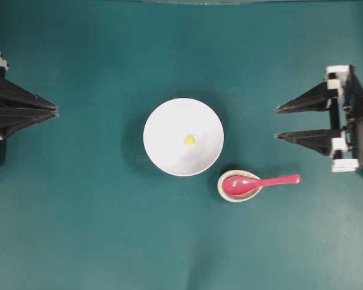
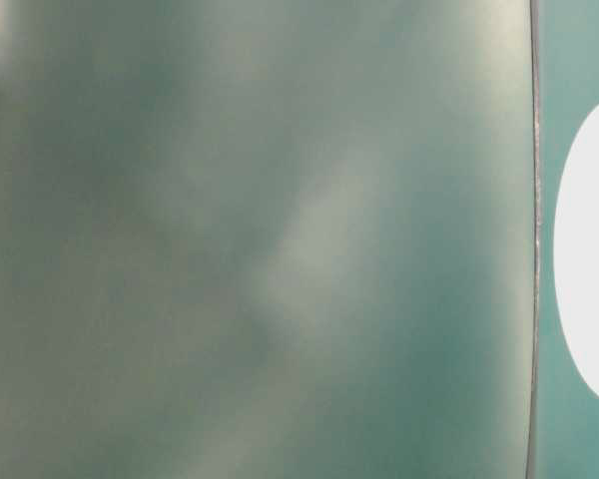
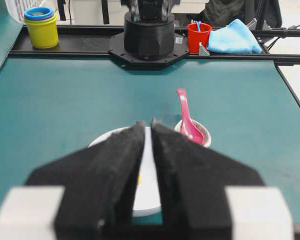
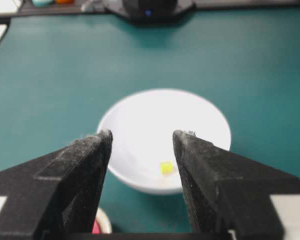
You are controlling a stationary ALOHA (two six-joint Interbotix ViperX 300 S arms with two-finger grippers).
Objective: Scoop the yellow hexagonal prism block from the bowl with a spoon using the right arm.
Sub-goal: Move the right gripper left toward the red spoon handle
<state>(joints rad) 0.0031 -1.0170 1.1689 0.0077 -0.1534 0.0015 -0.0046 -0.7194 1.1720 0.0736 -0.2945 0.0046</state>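
The yellow hexagonal prism block is being cradled near the middle of the white bowl on the teal tabletop; the spoon is being propped in a small speckled rest just beside the bowl; the right gripper is being held well apart from both, jaws spread wide and empty; the left gripper is being kept at the far edge, jaws nearly together.

One bowl, one spoon, one yellow block, one spoon rest.
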